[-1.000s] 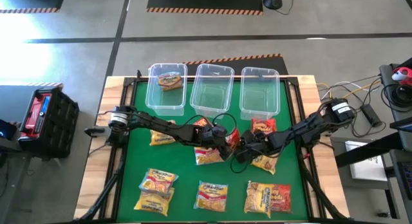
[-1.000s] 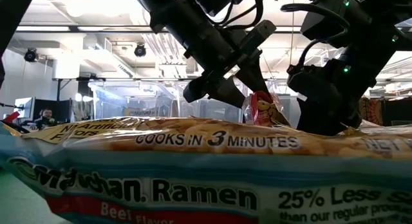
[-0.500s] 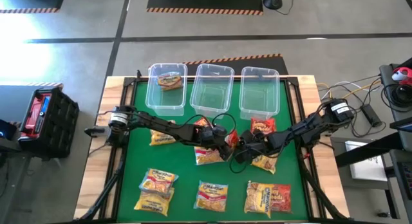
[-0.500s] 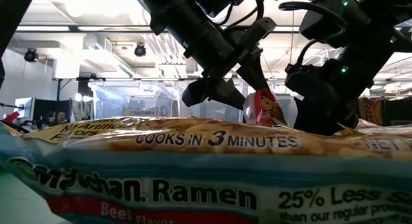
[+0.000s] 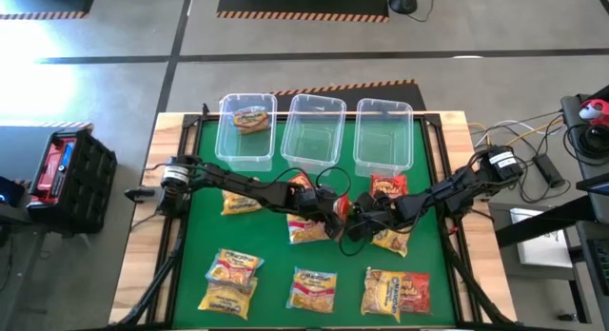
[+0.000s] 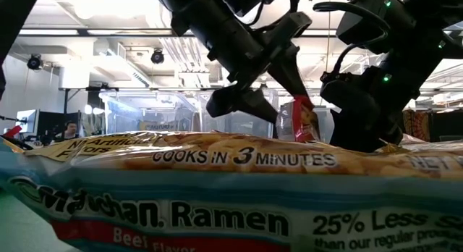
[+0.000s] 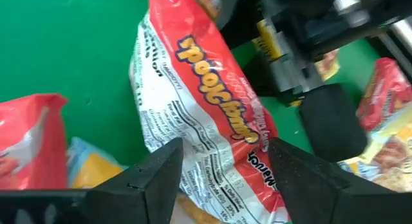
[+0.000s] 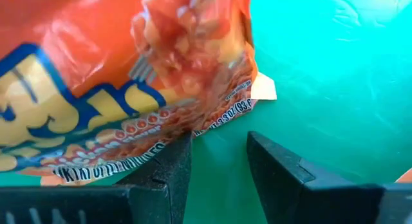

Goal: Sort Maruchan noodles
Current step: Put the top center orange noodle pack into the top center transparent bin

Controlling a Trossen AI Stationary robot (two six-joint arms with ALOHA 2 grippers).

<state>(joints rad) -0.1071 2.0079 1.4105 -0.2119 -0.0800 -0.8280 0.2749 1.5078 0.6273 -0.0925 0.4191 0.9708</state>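
We note the red packet (image 7: 212, 127) lies lengthwise between the left tool's (image 5: 335, 209) parted fingers, gripped by neither; the right tool (image 5: 360, 220) alongside, narrowly open, holds nothing.

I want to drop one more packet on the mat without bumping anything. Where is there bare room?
Bare green mat lies left of the packets, below the left clear plastic bin, and on a strip right of the right clear bin. The centre is crowded: both end effectors, left and right, meet there among crinkly ramen packets.
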